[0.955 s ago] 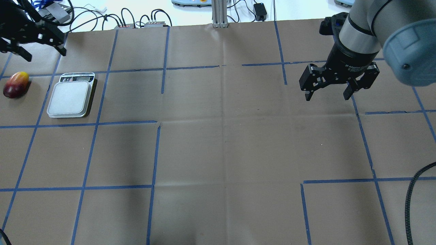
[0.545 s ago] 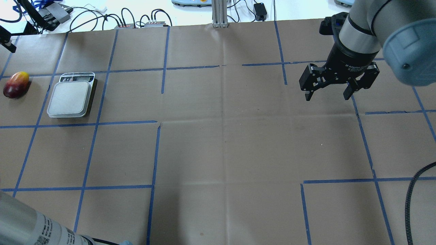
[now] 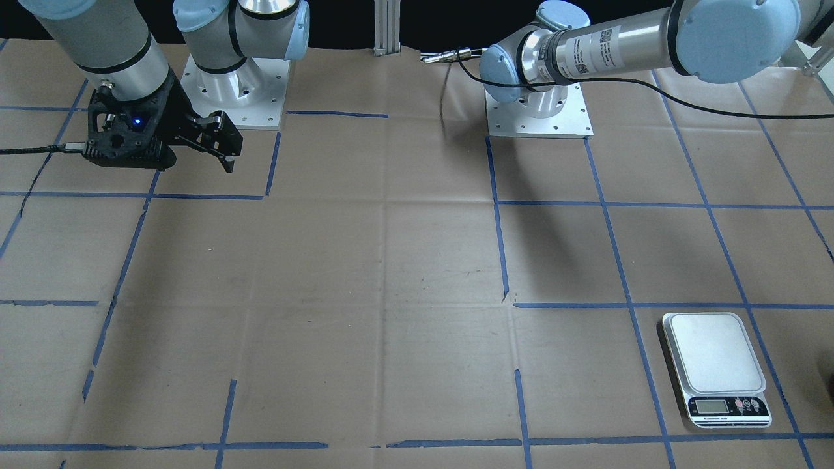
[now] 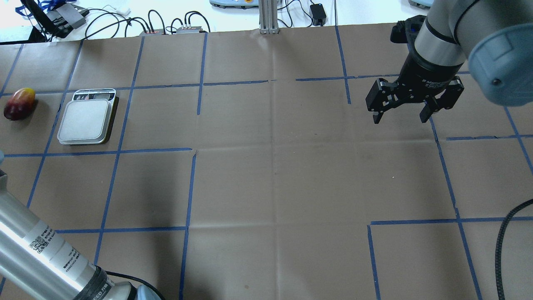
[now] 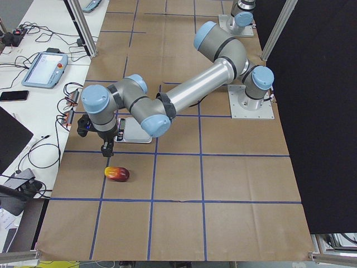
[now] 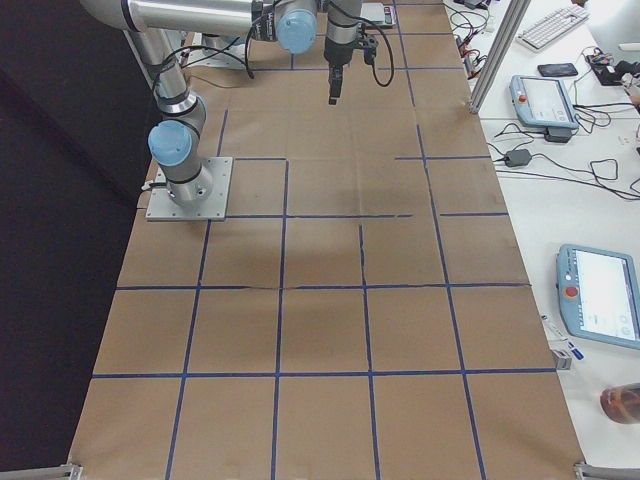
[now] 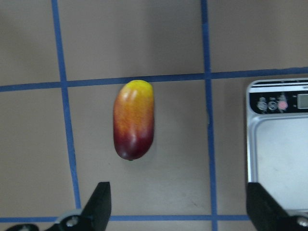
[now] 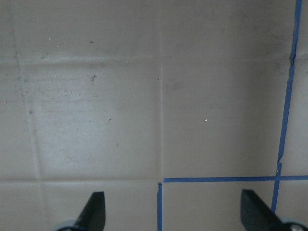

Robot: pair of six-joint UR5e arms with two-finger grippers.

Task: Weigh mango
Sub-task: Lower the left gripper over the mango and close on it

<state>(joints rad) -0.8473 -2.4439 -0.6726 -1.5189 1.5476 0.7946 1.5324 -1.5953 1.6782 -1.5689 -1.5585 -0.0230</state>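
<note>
Inspecting the surface [image 4: 266,175], we find the mango [image 7: 134,120] lying on its side just beside the scale [image 4: 85,121], not touching it. We note the left gripper [image 7: 178,207] hovering near the mango, jaws apart and empty. The right gripper [image 4: 399,116] hangs well apart from both, jaws likewise apart.

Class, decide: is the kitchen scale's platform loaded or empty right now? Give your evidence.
Empty. The kitchen scale is bare on top; the mango lies beside it, not touching.

Clear gap between the mango [image 7: 133,120] and the scale [image 7: 279,159], its one near obstacle.
</note>
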